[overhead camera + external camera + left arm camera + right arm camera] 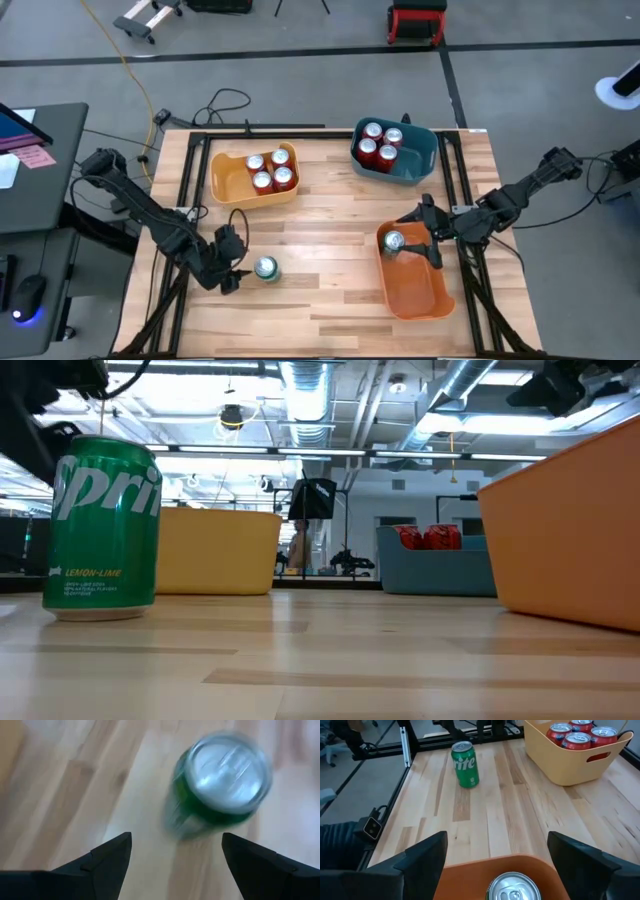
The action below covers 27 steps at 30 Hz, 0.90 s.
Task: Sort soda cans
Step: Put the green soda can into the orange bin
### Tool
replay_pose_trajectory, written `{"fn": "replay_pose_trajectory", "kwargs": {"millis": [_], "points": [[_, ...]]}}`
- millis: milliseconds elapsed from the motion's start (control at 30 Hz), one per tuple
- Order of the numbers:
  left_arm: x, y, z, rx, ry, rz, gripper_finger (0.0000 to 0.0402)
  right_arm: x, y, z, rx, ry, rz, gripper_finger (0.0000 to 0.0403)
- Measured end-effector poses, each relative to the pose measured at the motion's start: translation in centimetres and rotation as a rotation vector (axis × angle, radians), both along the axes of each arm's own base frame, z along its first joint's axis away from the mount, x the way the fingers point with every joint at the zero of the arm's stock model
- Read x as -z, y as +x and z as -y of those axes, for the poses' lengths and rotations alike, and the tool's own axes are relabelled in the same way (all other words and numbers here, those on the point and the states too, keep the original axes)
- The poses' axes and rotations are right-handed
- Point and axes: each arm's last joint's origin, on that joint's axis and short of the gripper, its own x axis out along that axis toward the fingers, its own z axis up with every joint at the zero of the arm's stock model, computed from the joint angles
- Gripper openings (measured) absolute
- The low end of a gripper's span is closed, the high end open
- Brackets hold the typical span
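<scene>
One green can stands upright on its base on the wood table, also in the low view and the left wrist view. My left gripper is open just to the can's left, short of it and touching nothing. A second green can stands inside the orange bin. My right gripper hovers open at that bin's far end, its fingers above the can. Several red cans fill the yellow bin and the teal bin.
The yellow bin and the teal bin sit near the table's far edge, the orange bin at the near right. Bare wood lies between the free green can and the orange bin. A black frame edges the table on both sides.
</scene>
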Motion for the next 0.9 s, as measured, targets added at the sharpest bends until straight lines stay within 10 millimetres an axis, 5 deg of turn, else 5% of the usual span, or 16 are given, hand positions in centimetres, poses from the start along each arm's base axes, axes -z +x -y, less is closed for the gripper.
{"fn": "replay_pose_trajectory", "kwargs": {"millis": [533, 900], "points": [[5.1, 0.7, -1.0, -0.022, -0.109, 0.343, 0.0307, -0.4, 0.2, -0.1, -0.02, 0.007, 0.036, 0.036], [8.7, 3.6, 0.1, 0.05, 0.035, 0.338, 0.0307, -0.3, 0.2, -0.1, -0.026, -0.004, 0.035, 0.036]]}}
